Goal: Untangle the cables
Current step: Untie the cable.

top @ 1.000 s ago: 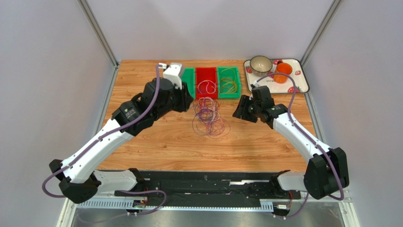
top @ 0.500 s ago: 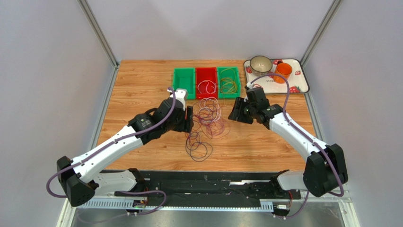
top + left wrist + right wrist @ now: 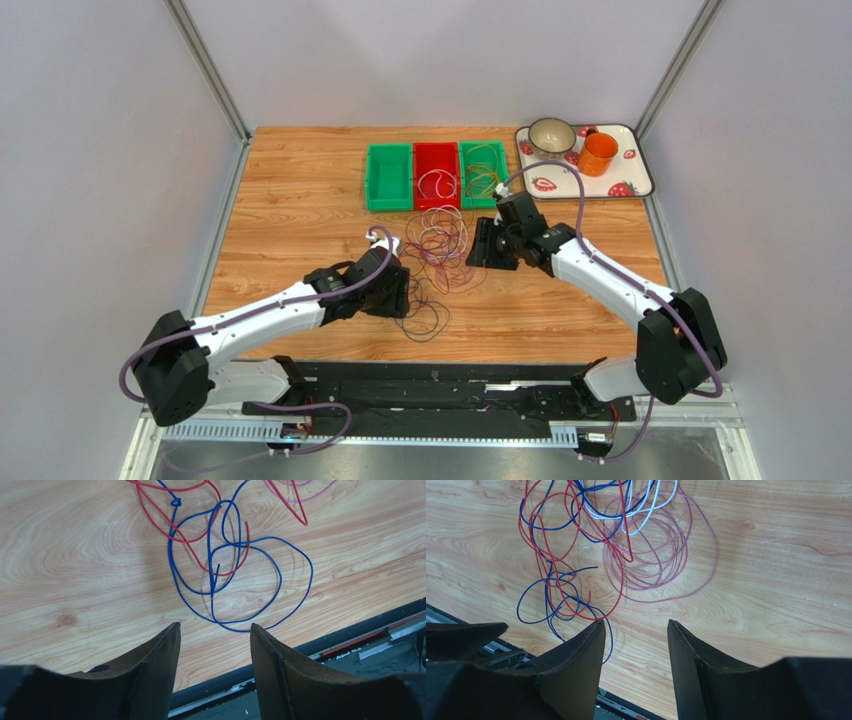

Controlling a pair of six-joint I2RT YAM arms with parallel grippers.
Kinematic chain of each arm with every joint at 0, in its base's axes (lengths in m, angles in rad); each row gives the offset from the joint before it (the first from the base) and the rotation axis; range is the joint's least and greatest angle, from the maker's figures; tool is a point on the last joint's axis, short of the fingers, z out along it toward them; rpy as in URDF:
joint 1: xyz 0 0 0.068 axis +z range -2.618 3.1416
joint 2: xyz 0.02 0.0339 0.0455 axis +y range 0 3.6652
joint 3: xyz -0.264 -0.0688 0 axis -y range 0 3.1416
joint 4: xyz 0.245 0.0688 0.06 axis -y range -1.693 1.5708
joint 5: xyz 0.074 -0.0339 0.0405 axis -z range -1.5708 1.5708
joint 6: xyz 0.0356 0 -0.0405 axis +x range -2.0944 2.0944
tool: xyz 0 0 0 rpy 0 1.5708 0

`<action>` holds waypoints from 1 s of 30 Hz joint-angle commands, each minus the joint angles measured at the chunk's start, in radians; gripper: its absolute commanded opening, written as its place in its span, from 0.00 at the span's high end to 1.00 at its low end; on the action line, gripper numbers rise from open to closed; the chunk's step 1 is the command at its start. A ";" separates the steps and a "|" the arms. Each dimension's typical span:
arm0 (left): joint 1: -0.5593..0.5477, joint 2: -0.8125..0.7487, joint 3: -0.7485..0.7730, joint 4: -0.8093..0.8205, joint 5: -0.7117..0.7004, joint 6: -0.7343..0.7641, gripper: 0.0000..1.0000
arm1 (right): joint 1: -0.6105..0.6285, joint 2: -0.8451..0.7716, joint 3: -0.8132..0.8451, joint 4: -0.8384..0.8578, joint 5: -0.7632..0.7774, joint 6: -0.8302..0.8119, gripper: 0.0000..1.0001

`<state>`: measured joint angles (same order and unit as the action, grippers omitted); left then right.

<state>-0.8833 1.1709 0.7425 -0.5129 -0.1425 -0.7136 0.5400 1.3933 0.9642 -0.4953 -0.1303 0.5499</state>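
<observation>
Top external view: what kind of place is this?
Probably a robot test cell: plain grey enclosure walls, a wood-grain table with two white-and-black robot arms, green and red plastic sorting bins.

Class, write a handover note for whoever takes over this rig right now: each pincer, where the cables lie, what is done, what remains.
Left pincer: open, empty, hanging over the blue loops.
Right pincer: open, empty, above the pink coil.
Cables: the main tangle of red, blue, white and pink lies just in front of the red bin.
Done: some loops lie in that bin and in the right green bin.
Left: pull the tangle apart; blue and red are interlaced.
</observation>
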 commanded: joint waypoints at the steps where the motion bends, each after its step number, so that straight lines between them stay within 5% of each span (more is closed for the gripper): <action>1: -0.016 0.058 -0.034 0.120 0.024 -0.049 0.39 | 0.009 0.004 0.031 0.034 0.014 0.008 0.47; 19: -0.065 0.263 -0.026 0.097 -0.031 -0.207 0.48 | 0.009 0.015 0.021 0.037 0.018 0.008 0.47; 25: -0.075 0.294 -0.023 0.100 -0.045 -0.224 0.63 | 0.009 0.016 0.019 0.037 0.018 0.007 0.48; 30: -0.075 0.305 -0.015 0.074 -0.063 -0.231 0.89 | 0.009 0.015 0.021 0.035 0.023 0.005 0.48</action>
<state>-0.9504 1.4452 0.7170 -0.4156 -0.1867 -0.9230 0.5426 1.4078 0.9642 -0.4950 -0.1211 0.5529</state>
